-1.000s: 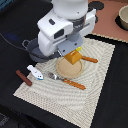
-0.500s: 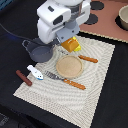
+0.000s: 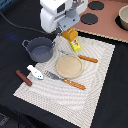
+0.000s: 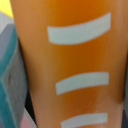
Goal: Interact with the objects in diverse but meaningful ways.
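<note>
My gripper [image 3: 68, 30] hangs above the far edge of the mat, shut on the orange-yellow bread block [image 3: 71, 36], which is lifted off the surface. In the wrist view the bread block [image 4: 70, 60] fills the picture, orange with pale ridges. Just below the block lies the yellow packet [image 3: 76, 46]. The grey-blue two-handled pot [image 3: 40, 49] stands at the exterior view's left of the gripper. A white-and-blue piece [image 3: 35, 73] and a brown sausage stick [image 3: 23, 77] lie at the mat's left corner.
A tan round plate [image 3: 68, 66] sits mid-mat on the striped placemat [image 3: 95, 85]. Orange-handled utensils lie beside it: a knife [image 3: 88, 59] and a second one [image 3: 65, 80]. A pink toy stove [image 3: 105, 20] with black burners and a bowl [image 3: 123, 17] stands behind.
The gripper has carried the bread block from over the plate toward the far edge of the mat, beside the pot. The plate now shows fully.
</note>
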{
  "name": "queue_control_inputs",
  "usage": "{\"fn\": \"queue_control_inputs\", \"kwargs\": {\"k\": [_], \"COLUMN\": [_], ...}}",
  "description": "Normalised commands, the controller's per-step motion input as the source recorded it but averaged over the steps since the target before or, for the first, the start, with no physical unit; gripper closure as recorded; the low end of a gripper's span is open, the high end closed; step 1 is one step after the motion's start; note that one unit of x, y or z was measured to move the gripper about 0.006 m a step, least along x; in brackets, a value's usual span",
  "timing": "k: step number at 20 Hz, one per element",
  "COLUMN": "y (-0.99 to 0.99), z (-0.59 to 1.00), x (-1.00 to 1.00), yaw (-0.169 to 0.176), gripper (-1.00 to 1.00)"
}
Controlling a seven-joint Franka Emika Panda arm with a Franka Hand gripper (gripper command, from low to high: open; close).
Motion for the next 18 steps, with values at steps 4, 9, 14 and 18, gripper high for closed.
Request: {"fn": "queue_control_inputs", "kwargs": {"k": [4, 9, 14, 18], "y": [0.36, 0.28, 0.22, 0.16], "z": [-0.03, -0.11, -0.22, -0.33], "x": [-0.79, -0.89, -0.94, -0.94], "yaw": [0.103, 0.099, 0.087, 0.089], "gripper": [1.0, 1.0, 1.0, 1.0]}}
